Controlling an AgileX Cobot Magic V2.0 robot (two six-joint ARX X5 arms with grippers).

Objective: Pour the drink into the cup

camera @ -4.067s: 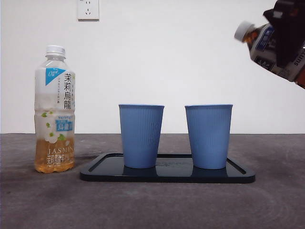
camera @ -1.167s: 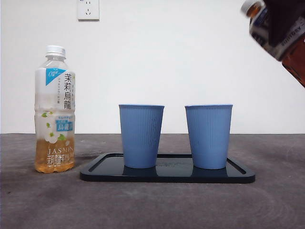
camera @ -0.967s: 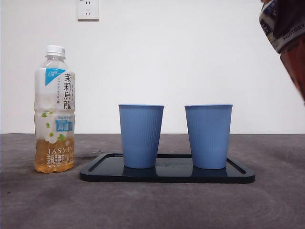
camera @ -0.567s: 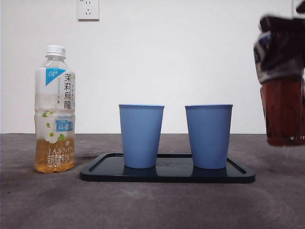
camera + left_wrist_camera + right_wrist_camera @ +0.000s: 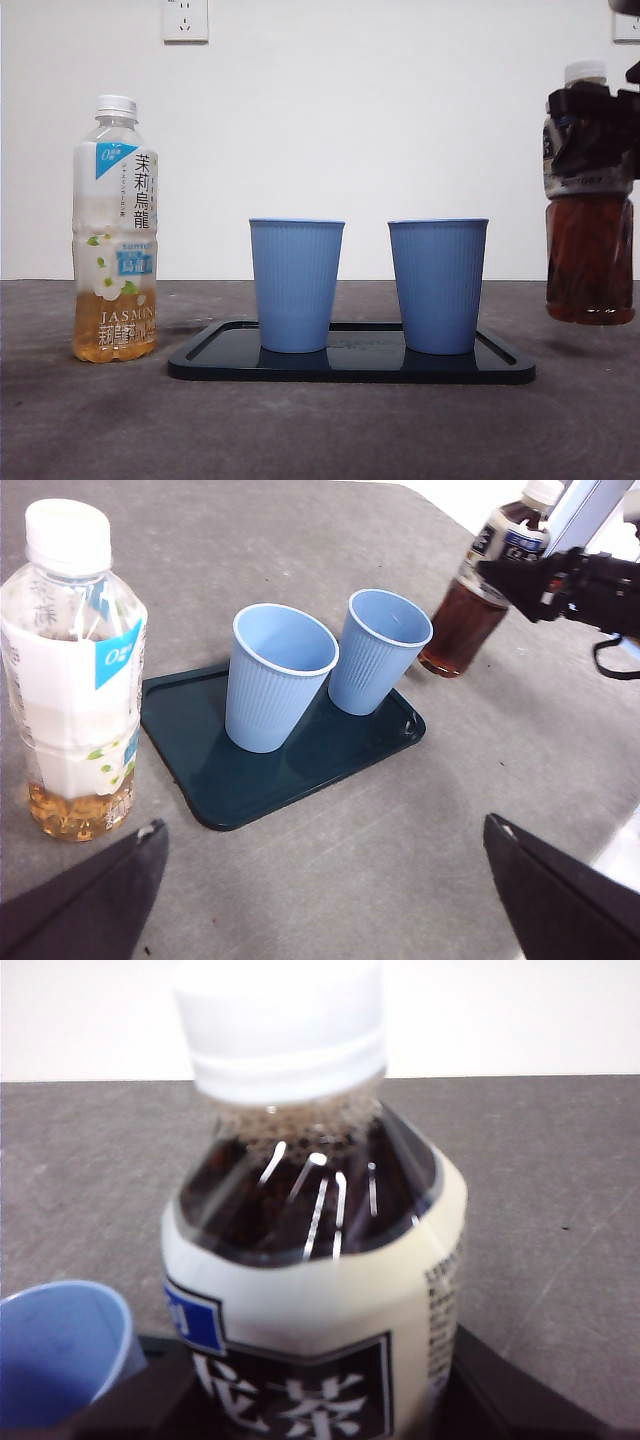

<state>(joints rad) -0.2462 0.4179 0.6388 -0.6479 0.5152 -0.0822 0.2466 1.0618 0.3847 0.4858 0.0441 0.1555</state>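
Right now my right gripper (image 5: 598, 135) clamps the dark tea bottle (image 5: 590, 250) upright, just beside the tray (image 5: 350, 368); I'd lower it level before letting go.

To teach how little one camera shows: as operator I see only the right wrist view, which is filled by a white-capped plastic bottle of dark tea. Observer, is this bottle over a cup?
Observer: No. The front view shows the dark tea bottle upright in the right gripper, beside the black tray and not above it.
Operator: How many cups are there?
Observer: Two blue ribbed cups stand on the tray: the near cup closest to the bottle, and the far cup beyond it.
Operator: What is the other arm doing?
Observer: The left gripper is open and holds nothing, close to a clear jasmine tea bottle.
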